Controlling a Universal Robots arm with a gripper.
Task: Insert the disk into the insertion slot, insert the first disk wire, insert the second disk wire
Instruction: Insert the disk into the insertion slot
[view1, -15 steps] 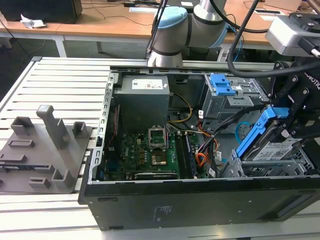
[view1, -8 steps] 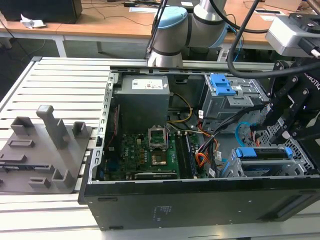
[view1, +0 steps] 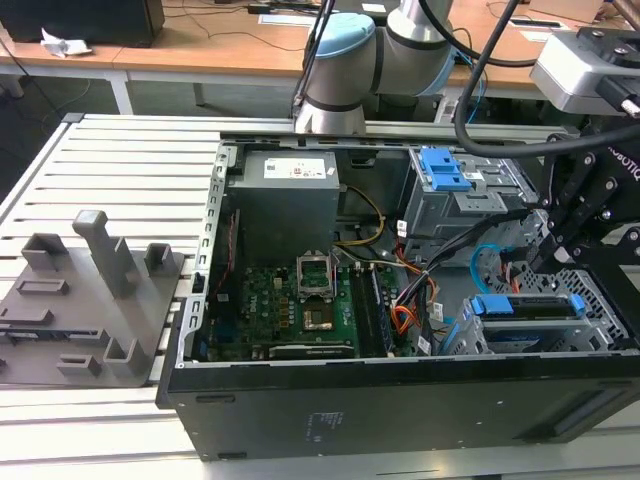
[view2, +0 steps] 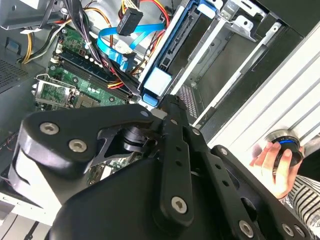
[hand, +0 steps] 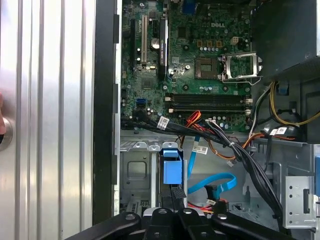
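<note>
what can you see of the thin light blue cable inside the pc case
The second disk wire is a thin, glossy light-blue cable, plastic-sheathed by its look. In the first wrist view it lies in a loose loop inside the case, between the motherboard and the grey drive cages, close to some red wires. In the second wrist view the wire looks flat and doubles back on itself. In the exterior view it arcs upward. Where its ends go cannot be told.
</note>
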